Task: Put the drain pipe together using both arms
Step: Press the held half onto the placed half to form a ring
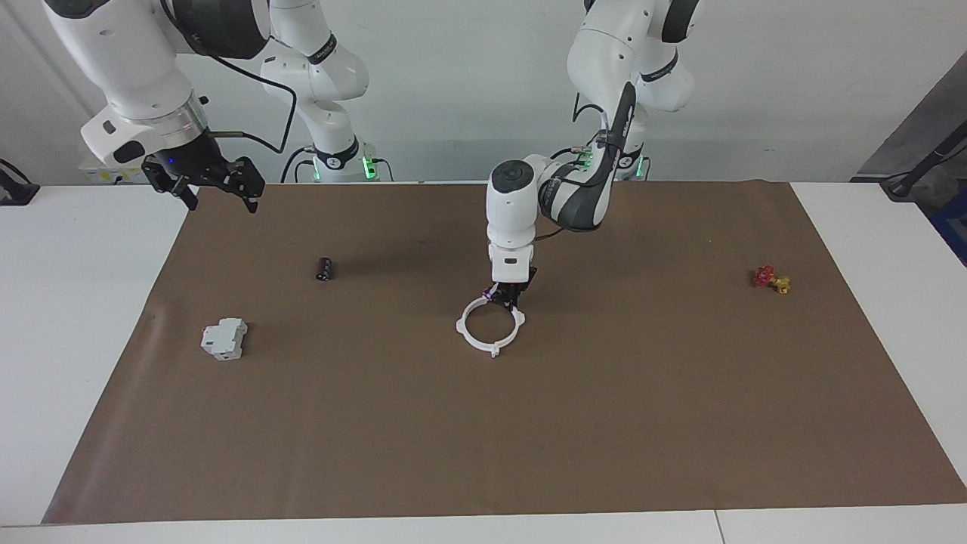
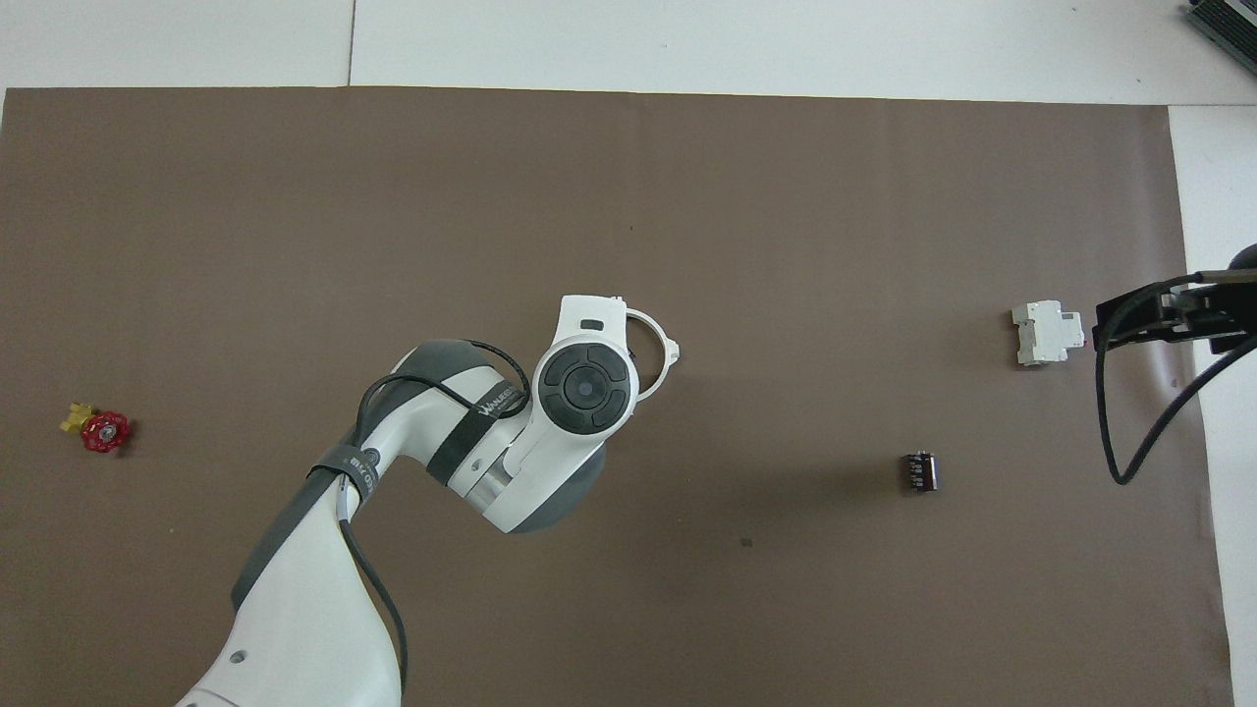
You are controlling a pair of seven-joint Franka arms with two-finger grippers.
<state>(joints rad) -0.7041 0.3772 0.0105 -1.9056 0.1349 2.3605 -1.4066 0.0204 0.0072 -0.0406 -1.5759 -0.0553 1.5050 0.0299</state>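
The drain pipe (image 1: 470,341) lies mid-mat as two thin white half-ring arcs that meet into one ring. My left gripper (image 1: 505,301) points straight down and is shut on the ring's arc nearer the robots. In the overhead view the left wrist covers that gripper and much of the ring, and only one arc of the drain pipe (image 2: 672,350) shows. My right gripper (image 1: 220,198) hangs open in the air over the mat's edge at the right arm's end, holding nothing. It enters the overhead view at the side, right gripper (image 2: 1105,322).
A grey-white boxy block (image 1: 224,338) (image 2: 1047,333) sits toward the right arm's end, with a small dark cylinder (image 1: 325,268) (image 2: 919,470) nearer the robots. A red-and-yellow valve (image 1: 770,279) (image 2: 98,429) lies toward the left arm's end. A brown mat (image 1: 604,423) covers the table.
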